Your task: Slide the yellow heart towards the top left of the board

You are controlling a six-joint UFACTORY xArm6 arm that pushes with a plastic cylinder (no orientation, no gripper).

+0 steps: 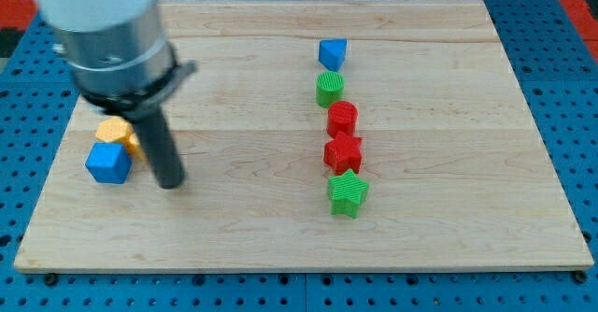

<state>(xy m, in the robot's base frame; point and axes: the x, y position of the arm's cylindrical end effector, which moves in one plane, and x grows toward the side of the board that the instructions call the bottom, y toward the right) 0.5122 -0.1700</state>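
Note:
The yellow heart (116, 133) lies near the board's left edge, partly hidden behind the rod, so its shape is hard to read. A blue cube (107, 163) touches it on the lower left. My tip (169, 183) is moving just right of the blue cube and below right of the yellow heart. The rod's shaft is clear of the heart's right side.
A column of blocks stands right of centre: a blue triangle-like block (332, 52), a green block (329, 89), a red block (342, 119), a red star (343, 153) and a green star (348, 192). The wooden board (448, 228) lies on a blue mat.

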